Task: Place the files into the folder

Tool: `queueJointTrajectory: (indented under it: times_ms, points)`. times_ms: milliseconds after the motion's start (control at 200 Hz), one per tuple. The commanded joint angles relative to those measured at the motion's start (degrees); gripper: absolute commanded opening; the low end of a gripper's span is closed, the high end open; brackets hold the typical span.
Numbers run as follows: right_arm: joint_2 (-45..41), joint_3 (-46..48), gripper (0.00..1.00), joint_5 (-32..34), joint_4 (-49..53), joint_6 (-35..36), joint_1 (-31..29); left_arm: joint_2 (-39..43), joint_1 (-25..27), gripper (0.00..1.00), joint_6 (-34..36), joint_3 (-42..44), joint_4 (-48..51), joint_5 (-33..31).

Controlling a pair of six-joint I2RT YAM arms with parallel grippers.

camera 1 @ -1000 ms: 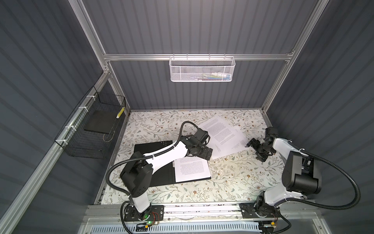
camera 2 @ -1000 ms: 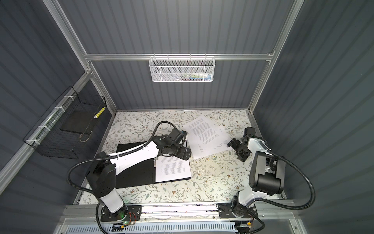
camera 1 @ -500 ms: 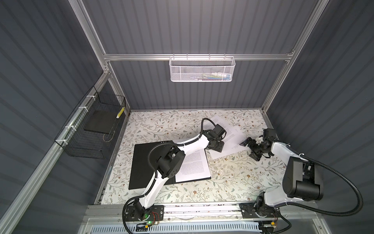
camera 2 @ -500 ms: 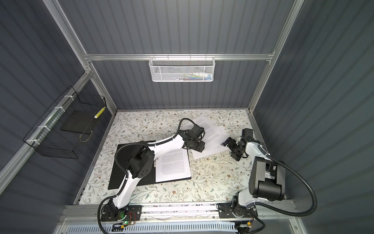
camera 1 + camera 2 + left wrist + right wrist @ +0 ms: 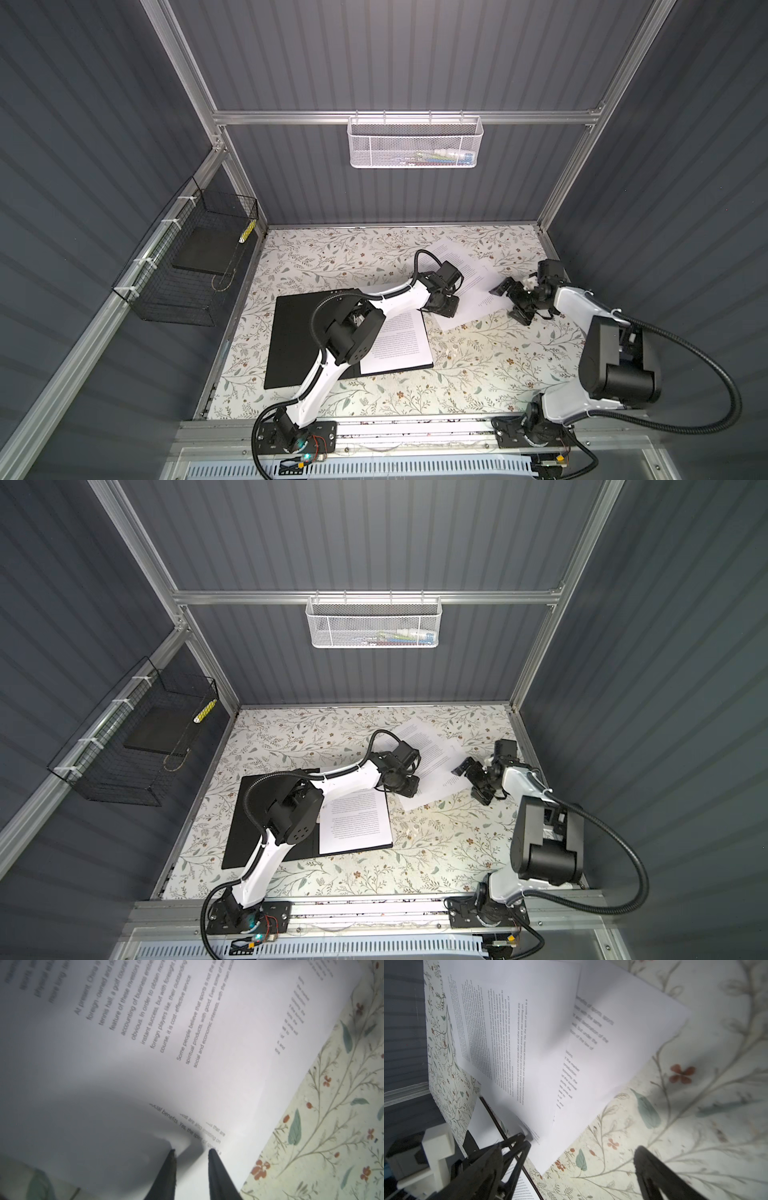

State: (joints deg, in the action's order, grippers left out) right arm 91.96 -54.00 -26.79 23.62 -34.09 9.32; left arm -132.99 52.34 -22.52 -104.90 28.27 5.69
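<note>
We judge the files (image 5: 478, 286) to be feather-light, limp and slick on one another, so a sheet buckles sooner than it slides and is best taken at an edge or corner, 1 at a time. At least 2 of them lie overlapped just right of the middle of the table (image 5: 332, 257), just beside the folder (image 5: 291, 345), which lies open and flat with its black inside up and 1 printed sheet (image 5: 399, 345) on its right half. The left gripper (image 5: 192, 1153) is narrow, its tips pressed on the top sheet (image 5: 145, 1022) near a corner, with a ridge of paper pinched up between them. The right gripper (image 5: 514, 302) stands wide and empty at the pile's right edge. The white mesh basket (image 5: 374, 145) on the back wall holds a few small coloured things we cannot make out. The black wire basket (image 5: 178, 303) on the left wall holds a dark flat slab (image 5: 205, 251) and a small yellow thing (image 5: 247, 232).
</note>
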Motion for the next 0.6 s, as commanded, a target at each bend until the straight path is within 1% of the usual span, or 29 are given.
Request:
queueJointTrajectory:
  times_ms: [0, 185, 360, 475, 595]
  points:
    - [2.85, -3.26, 0.99, -0.72, 0.2, -0.28, -2.38, 0.64, 3.25, 0.27, -1.74, 3.55, 2.4, 2.85]
    - [6.57, -7.04, 0.99, 0.45, 1.23, -0.23, -6.21, 1.59, 7.09, 0.26, -4.51, 6.28, 0.96, 4.1]
    - [8.68, -6.94, 0.99, -0.94, 0.59, -0.84, -7.03, 0.17, 11.26, 0.26, -6.07, 5.88, 0.12, 6.47]
    - [9.64, -5.87, 0.99, -2.0, -1.02, -1.95, -7.91, -0.65, 12.03, 0.27, -6.92, 5.22, -0.94, 8.88]
    - [12.02, -6.26, 0.99, -4.09, -3.9, -3.17, -8.76, -1.93, 12.52, 0.27, -6.62, 3.44, -0.47, 9.79]
